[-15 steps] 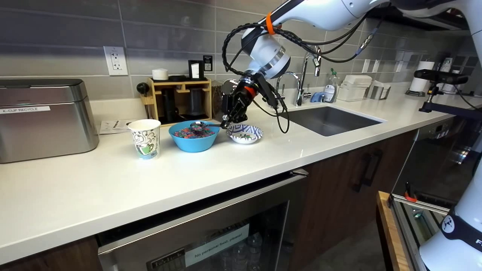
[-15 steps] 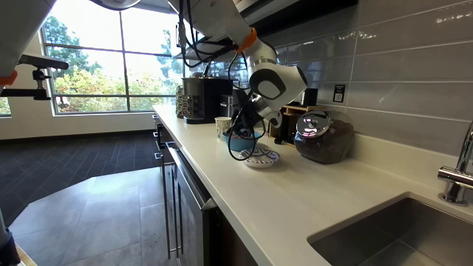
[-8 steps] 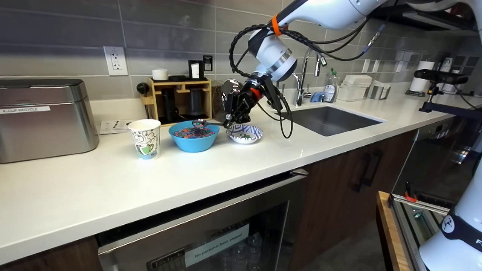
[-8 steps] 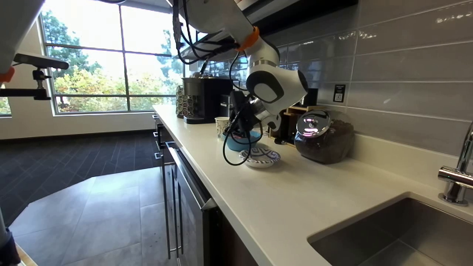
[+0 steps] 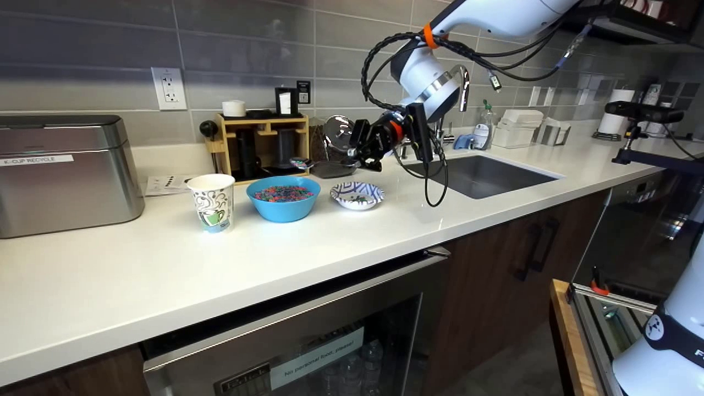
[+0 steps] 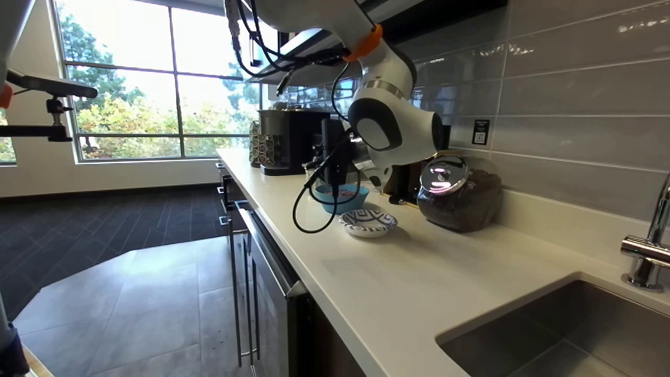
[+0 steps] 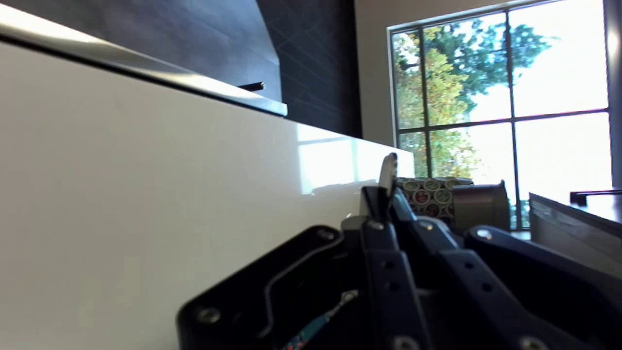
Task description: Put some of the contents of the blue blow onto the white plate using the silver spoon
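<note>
The silver spoon (image 5: pixel 306 164) is held about level, with pink and blue bits in its bowl. My gripper (image 5: pixel 356 158) is shut on its handle end. A piece of the spoon (image 7: pixel 388 172) shows beyond the fingertips (image 7: pixel 381 201) in the wrist view. The blue bowl (image 5: pixel 283 211) holds many small coloured bits and stands below the spoon's tip. The white plate (image 5: pixel 357 203) with a blue pattern stands just right of the bowl in that view, below the gripper. In an exterior view the bowl (image 6: pixel 343 205) and plate (image 6: pixel 368 226) show, but the wrist hides the spoon.
A paper cup (image 5: pixel 213 202) stands beside the blue bowl. A glass jar (image 6: pixel 460 199) and a wooden organizer (image 5: pixel 265 146) stand behind, near the wall. The sink (image 5: pixel 478 176) and faucet lie beyond the plate. A steel bin (image 5: pixel 71 176) stands at the far end.
My gripper has lifted the spoon up out of the blue bowl and moved it toward the plate's side. The bowl and the plate have not moved.
</note>
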Motion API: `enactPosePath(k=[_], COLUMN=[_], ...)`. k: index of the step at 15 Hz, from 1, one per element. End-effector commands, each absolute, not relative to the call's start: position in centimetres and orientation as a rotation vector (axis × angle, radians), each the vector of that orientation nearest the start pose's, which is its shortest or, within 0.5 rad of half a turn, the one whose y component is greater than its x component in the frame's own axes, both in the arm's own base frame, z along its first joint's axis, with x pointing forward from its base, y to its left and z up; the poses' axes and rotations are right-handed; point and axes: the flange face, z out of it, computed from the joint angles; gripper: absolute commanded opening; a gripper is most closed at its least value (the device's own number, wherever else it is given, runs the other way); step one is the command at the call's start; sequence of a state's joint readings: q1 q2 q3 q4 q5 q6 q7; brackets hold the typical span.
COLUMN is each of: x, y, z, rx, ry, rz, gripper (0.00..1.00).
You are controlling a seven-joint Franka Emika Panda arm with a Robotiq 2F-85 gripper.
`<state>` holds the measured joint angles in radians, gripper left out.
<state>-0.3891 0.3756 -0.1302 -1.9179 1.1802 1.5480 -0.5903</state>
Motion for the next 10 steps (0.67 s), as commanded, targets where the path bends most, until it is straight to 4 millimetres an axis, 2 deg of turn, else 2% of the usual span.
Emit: enactPosePath(k=[1, 6, 10], x=[50.8, 46.2, 43.5], y=[-19.7, -21.1, -22.6], z=[31.6, 29.9, 28.3], rx=[-1.692, -1.564, -1.515], ry=[0.351, 0.394, 0.544], rz=[-0.062, -0.075, -0.129], gripper=[0.01, 0.01, 0.01])
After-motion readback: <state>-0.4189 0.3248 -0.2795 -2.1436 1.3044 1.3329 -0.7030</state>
